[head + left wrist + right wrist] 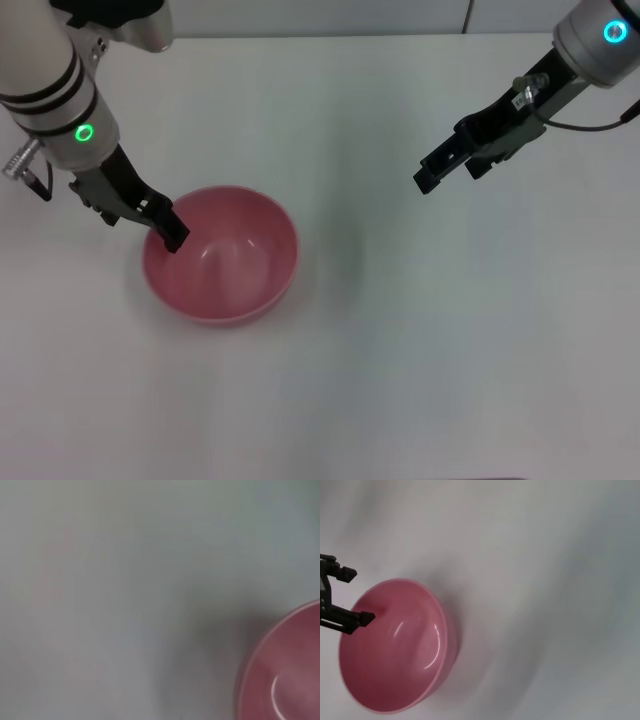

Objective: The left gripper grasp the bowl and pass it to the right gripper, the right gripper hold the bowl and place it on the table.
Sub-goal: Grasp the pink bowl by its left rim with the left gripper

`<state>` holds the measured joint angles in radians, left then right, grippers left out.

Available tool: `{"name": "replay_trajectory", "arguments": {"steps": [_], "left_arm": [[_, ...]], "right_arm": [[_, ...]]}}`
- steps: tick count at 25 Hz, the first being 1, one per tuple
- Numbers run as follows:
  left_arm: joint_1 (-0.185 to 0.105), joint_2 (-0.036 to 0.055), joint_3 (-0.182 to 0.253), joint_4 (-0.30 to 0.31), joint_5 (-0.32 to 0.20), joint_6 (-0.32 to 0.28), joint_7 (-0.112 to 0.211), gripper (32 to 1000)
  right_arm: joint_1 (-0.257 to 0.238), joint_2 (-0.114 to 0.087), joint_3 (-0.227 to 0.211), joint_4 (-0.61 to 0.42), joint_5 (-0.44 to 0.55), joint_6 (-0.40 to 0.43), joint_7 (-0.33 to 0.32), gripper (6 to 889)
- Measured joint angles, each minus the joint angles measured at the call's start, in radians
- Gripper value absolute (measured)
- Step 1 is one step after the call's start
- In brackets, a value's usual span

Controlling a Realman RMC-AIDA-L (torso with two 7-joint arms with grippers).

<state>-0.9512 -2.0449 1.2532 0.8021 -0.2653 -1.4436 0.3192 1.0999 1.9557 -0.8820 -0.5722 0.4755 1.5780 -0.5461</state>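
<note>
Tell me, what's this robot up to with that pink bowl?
It is starting to pick the bowl up. The left gripper has reached down to the bowl's rim on the robot's left side, fingers open with one inside the bowl and one outside; the bowl sits on the table. The right gripper hangs in the air off to the right, holding nothing. No lift or handover yet.

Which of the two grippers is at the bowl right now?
The left gripper, on the green-ringed arm: its jaws are open astride the bowl rim, one finger inside. The right gripper, on the cyan-ringed arm, hangs well off to the bowl's right.
</note>
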Motion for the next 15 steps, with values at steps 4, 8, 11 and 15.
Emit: {"name": "replay_trajectory", "arguments": {"steps": [4,8,11,15], "left_arm": [[0.004,-0.0017,0.002,-0.014,0.000,0.013,0.001,867],[-0.001,-0.0025,0.007,-0.059,0.000,0.038,0.000,865],[-0.003,-0.0028,0.007,-0.072,-0.004,0.049,0.000,862],[-0.002,-0.0030,0.008,-0.075,-0.009,0.055,0.000,860]], "right_arm": [[0.000,-0.001,0.000,0.000,0.000,-0.004,-0.001,878],[0.000,-0.002,0.000,0.000,0.000,-0.005,-0.002,878],[0.000,-0.002,0.000,0.000,0.000,-0.006,-0.003,878],[0.000,-0.001,0.000,0.000,0.000,-0.006,-0.005,877]]}}
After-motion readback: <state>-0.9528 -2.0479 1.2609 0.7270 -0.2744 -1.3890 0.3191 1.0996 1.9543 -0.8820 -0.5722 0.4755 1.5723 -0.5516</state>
